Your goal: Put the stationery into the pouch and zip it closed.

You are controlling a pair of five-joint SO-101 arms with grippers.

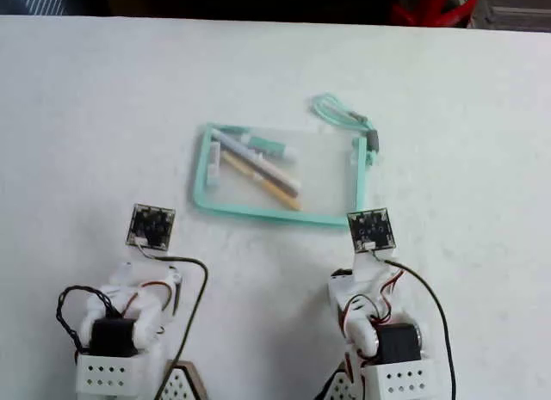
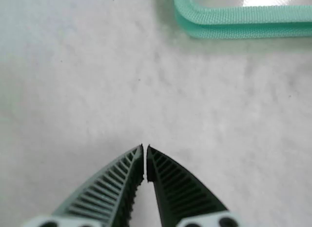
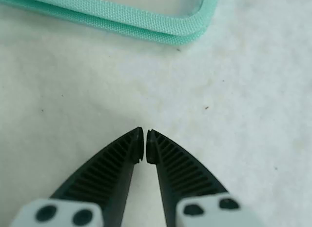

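The pouch point(image 1: 284, 214) lay flat near the middle of the worktop point(image 1: 103, 99). The stationery point(image 1: 258, 166) was visible through its clear face, inside the frame. We counted about three slim pens or markers, set on a slant and close together, one pale with a mint-green cap and one yellowish. We therefore judged the loading step complete. The zip slider point(image 1: 373, 140), a small dark piece, sat at the pouch's far corner on the right arm's side. A mint cord loop point(image 1: 331, 112) trailed from it onto the worktop. We could not tell whether the zip was joined along its whole length, so we treated closure as likely but unconfirmed. If any work remained, it was only a check or a final pull on the slider. The pouch was a rounded rectangle. Its border was a woven mint fabric binding, shown in both wrist views as two stacked bands with a visible weave. Its window was smooth, glossy plastic that caught glare. We judged the body soft and flexible and the pens rigid. The worktop was white and matte, faintly mottled, with a few small dark specks. The left pincer point(image 2: 145, 151) was closed tip to tip and held nothing, above bare worktop near one near corner of the pouch. The right pincer point(image 3: 145, 134) was likewise closed and empty, near the other near corner. The inner faces of both carried ribbed, slotted plastic that tapered to narrow points.
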